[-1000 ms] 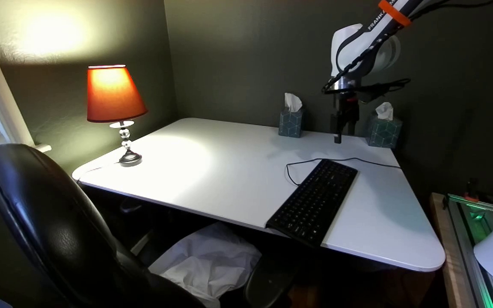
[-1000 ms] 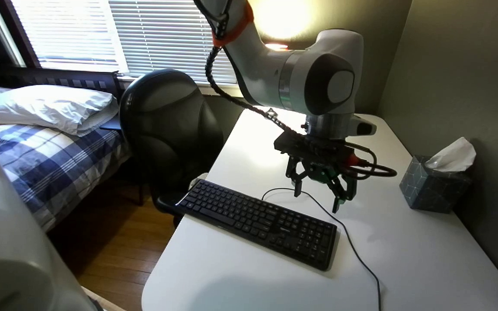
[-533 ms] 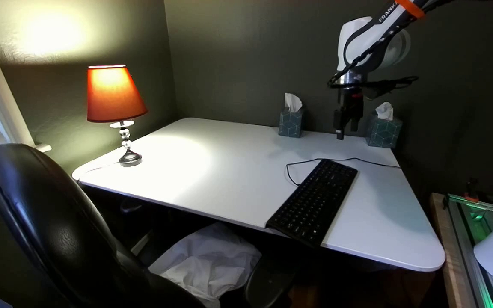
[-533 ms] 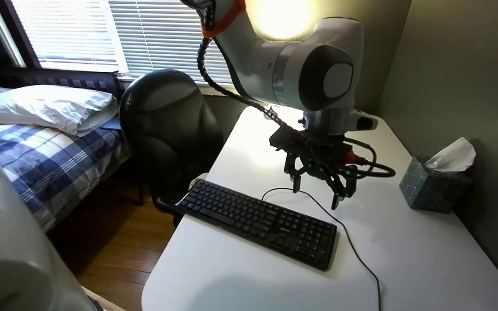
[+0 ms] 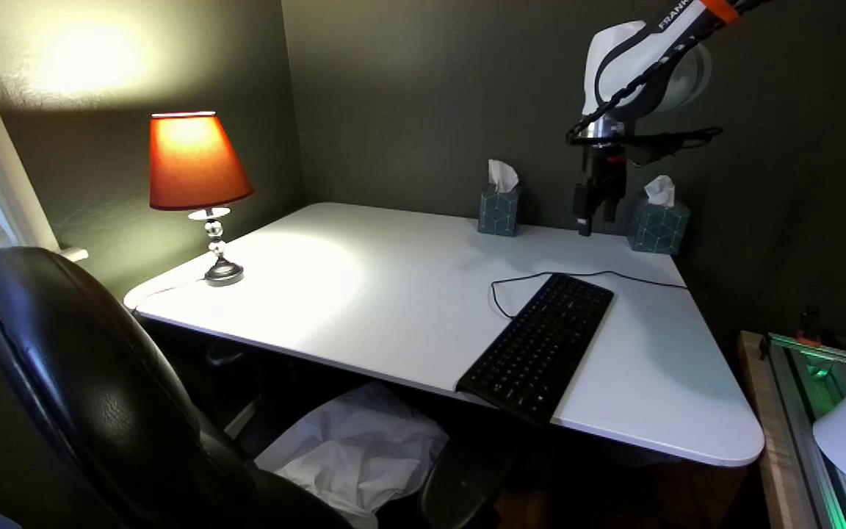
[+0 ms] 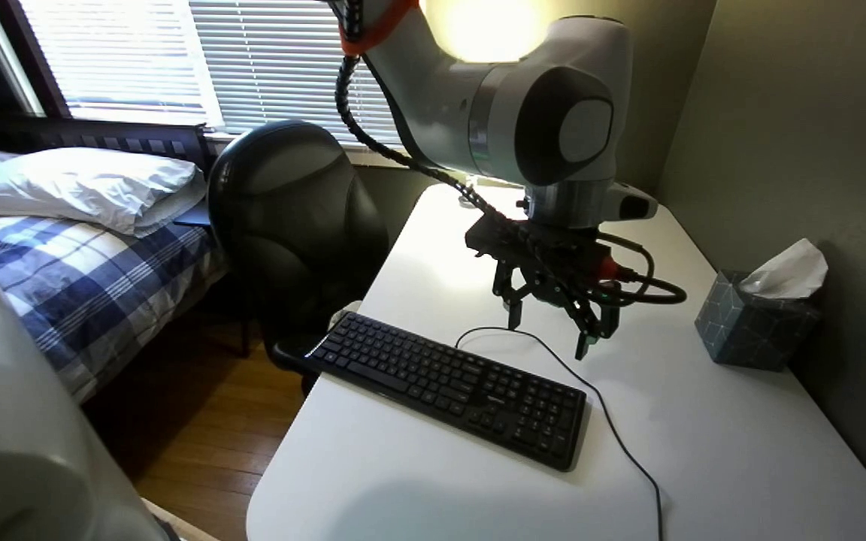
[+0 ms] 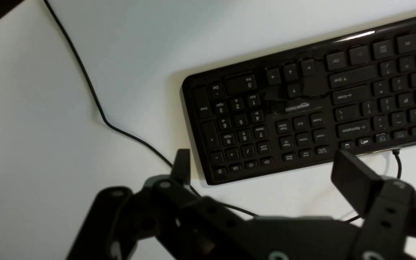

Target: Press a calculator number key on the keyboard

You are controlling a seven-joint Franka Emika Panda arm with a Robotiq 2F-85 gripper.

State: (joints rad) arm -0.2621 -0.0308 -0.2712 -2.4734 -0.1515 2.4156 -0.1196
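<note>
Rising higher than a second ago with one gripper (image 6: pixel 548 338) spread wide and pinching nothing, clear of every key.
Probably means a retreat after a press or a new approach; cannot tell which. Leads outward from one keyboard (image 6: pixel 448 385), lying on one desk (image 5: pixel 393 279) with number pad (image 7: pixel 241 115) toward the gripper, to two tissue boxes (image 5: pixel 498 214), one black chair (image 6: pixel 294 233) and, farthest, one lit lamp (image 5: pixel 195 165).

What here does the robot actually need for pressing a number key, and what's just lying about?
For the job:
keyboard
number keys on its pad
gripper, open and clear of the keys

Just around:
lit lamp
two tissue boxes
black chair
bed
white pillow
</note>
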